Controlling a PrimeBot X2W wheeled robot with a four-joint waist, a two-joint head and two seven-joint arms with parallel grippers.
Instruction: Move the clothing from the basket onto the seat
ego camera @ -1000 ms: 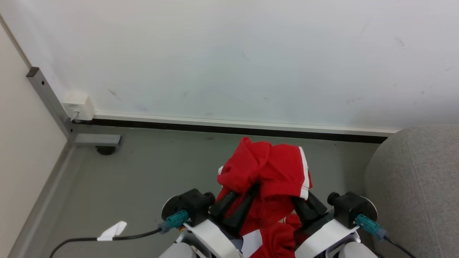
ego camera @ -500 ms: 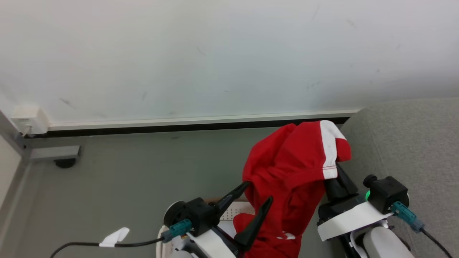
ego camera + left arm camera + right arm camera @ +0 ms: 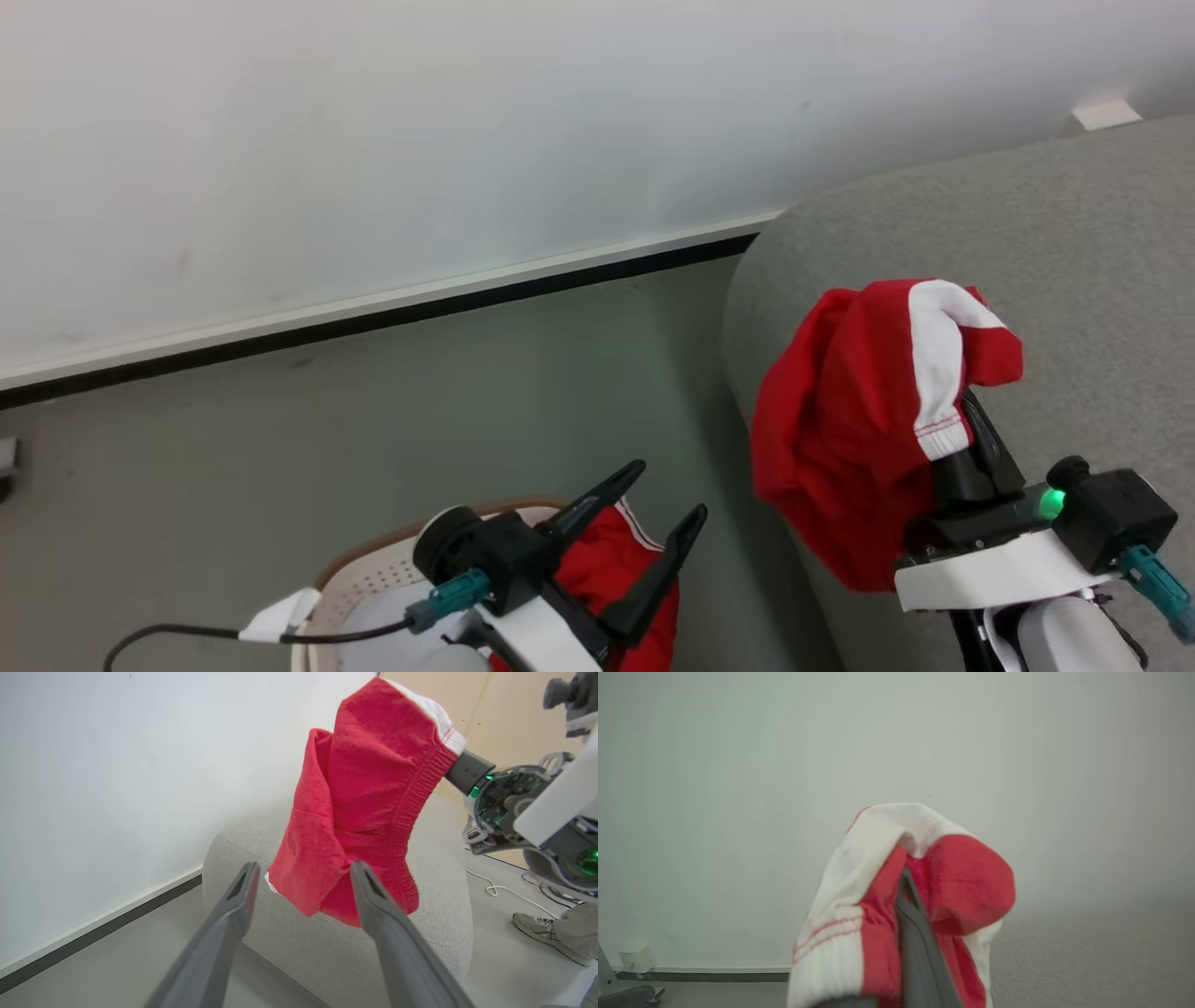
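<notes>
My right gripper is shut on a red garment with a white stripe, which hangs from it over the rounded end of the light grey seat. In the right wrist view the closed gripper pokes out of the bunched clothing. My left gripper is open and empty above the cream basket, where more red clothing lies. In the left wrist view the open left gripper points at the hanging garment and the seat behind it.
A pale wall with a dark baseboard runs behind the grey floor. A person's shoe and a white cable lie on the floor beyond the seat. A small white wall box sits low at the left.
My left gripper has opened and let go of the garment. My right gripper has carried it rightward to the seat's end. The head view has turned right, bringing the basket into sight.
</notes>
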